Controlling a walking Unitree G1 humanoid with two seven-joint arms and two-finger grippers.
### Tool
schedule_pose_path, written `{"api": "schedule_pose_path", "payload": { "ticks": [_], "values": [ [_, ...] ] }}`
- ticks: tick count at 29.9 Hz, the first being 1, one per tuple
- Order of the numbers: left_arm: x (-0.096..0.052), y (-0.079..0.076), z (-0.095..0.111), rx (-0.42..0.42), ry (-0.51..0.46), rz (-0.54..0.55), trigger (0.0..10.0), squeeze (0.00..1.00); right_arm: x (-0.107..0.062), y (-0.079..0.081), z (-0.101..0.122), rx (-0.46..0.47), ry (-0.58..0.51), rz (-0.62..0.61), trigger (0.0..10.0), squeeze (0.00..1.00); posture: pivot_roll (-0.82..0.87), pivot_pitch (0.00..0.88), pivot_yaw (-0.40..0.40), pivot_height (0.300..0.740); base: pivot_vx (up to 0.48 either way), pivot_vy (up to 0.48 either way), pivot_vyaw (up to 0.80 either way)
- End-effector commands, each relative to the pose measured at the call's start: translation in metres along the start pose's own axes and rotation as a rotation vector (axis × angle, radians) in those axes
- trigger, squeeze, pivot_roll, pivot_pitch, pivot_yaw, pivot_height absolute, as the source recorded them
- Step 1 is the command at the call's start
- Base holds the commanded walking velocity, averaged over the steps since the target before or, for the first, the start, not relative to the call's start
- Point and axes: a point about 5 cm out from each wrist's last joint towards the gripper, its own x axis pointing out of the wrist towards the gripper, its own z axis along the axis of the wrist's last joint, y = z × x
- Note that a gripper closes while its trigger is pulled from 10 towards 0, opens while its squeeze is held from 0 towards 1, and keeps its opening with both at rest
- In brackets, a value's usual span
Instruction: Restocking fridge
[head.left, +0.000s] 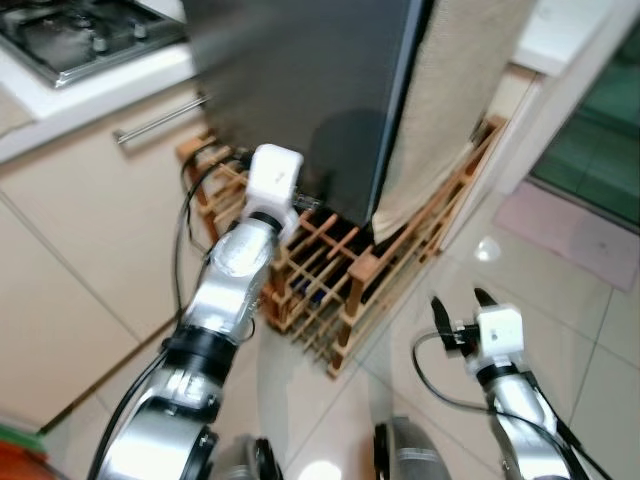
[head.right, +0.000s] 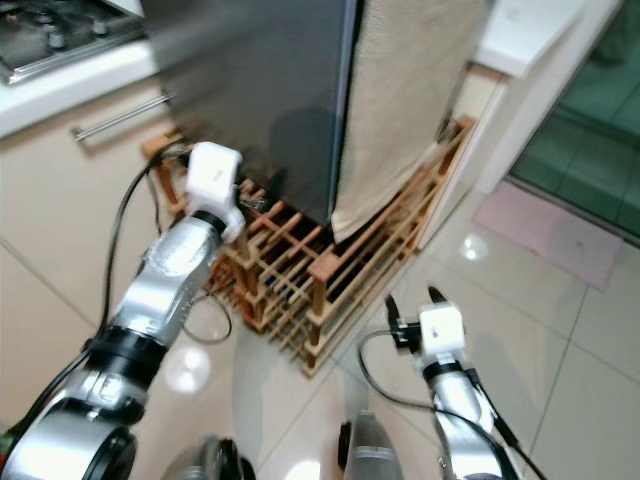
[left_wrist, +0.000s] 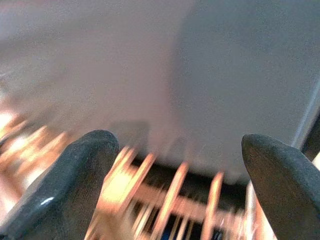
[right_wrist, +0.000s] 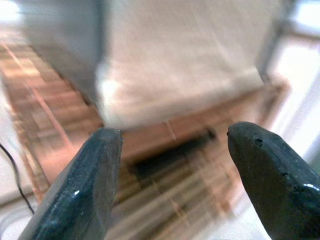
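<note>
The dark grey fridge (head.left: 300, 90) stands straight ahead, its door shut, with a beige towel (head.left: 450, 100) hanging down its right side. My left arm reaches up to the fridge's lower front, and its white wrist block (head.left: 272, 175) hides the fingers in the eye views. In the left wrist view the left gripper (left_wrist: 180, 145) is open and empty, close to the grey door face. My right gripper (head.left: 458, 300) hangs low over the tiled floor, open and empty, pointing toward the towel (right_wrist: 180, 60).
A wooden lattice rack (head.left: 330, 280) stands at the fridge's foot, with a black cable (head.left: 185, 215) beside it. At left are cream cabinets with a bar handle (head.left: 160, 118) and a gas hob (head.left: 80, 35). A pinkish mat (head.left: 585, 235) lies on the floor at right.
</note>
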Motion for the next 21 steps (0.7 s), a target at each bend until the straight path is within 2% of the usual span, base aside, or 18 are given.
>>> {"api": "schedule_pose_path", "payload": {
  "ticks": [1,3,4,5,7,9,10,12,17,18,20,21],
  "values": [
    [-0.009,0.019,-0.021,0.009,0.087,0.066,10.0,0.00,-0.004,-0.002,-0.007,0.012,0.051,-0.003,10.0,0.11,-0.12,0.045,0.017,0.693,0.000,0.000,0.00],
    [-0.012,0.022,-0.043,-0.016,0.199,0.068,10.0,0.00,-0.004,0.000,-0.015,0.031,0.082,0.010,10.0,0.12,-0.11,0.040,0.016,0.693,0.000,0.000,0.00],
    [-0.012,0.022,-0.043,-0.016,0.199,0.068,10.0,0.00,-0.004,0.000,-0.015,0.031,0.082,0.010,10.0,0.12,-0.11,0.040,0.016,0.693,0.000,0.000,0.00],
    [-0.014,0.021,-0.055,-0.011,0.261,0.052,10.0,0.00,-0.004,0.000,-0.022,0.042,0.110,0.010,10.0,0.12,-0.10,0.034,0.014,0.693,0.000,0.000,0.00],
    [-0.021,0.015,-0.086,-0.036,0.448,-0.012,10.0,0.00,-0.006,-0.001,-0.038,0.078,0.201,-0.003,10.0,0.12,-0.10,0.029,0.012,0.693,0.000,0.000,0.00],
    [-0.029,0.017,-0.104,-0.006,0.552,-0.002,10.0,0.00,-0.007,-0.002,-0.049,0.096,0.273,-0.008,10.0,0.11,-0.10,0.023,0.016,0.693,0.000,0.000,0.00],
    [-0.037,0.018,-0.116,-0.022,0.625,0.010,10.0,0.00,-0.009,-0.004,-0.052,0.077,0.316,-0.018,10.0,0.11,-0.11,0.017,0.017,0.693,0.000,0.000,0.00],
    [-0.038,0.018,-0.118,0.008,0.634,0.007,10.0,0.00,-0.012,-0.006,-0.054,0.082,0.338,-0.030,10.0,0.11,-0.11,0.014,0.016,0.693,0.000,0.000,0.00],
    [-0.047,0.002,-0.134,0.036,0.720,-0.025,10.0,0.00,-0.037,-0.016,-0.084,0.145,0.528,-0.090,10.0,0.12,-0.12,0.007,0.011,0.693,0.000,0.000,0.00],
    [-0.047,0.002,-0.134,0.036,0.720,-0.025,10.0,0.00,-0.037,-0.016,-0.084,0.145,0.528,-0.090,10.0,0.12,-0.12,0.007,0.011,0.693,0.000,0.000,0.00],
    [-0.062,-0.013,-0.152,0.051,0.823,-0.063,10.0,0.00,-0.053,-0.016,-0.105,0.178,0.698,-0.091,10.0,0.12,-0.13,0.005,0.019,0.693,0.000,0.000,0.00],
    [-0.062,-0.013,-0.152,0.051,0.823,-0.063,10.0,0.00,-0.053,-0.016,-0.105,0.178,0.698,-0.091,10.0,0.12,-0.13,0.005,0.019,0.693,0.000,0.000,0.00]
  ]
}}
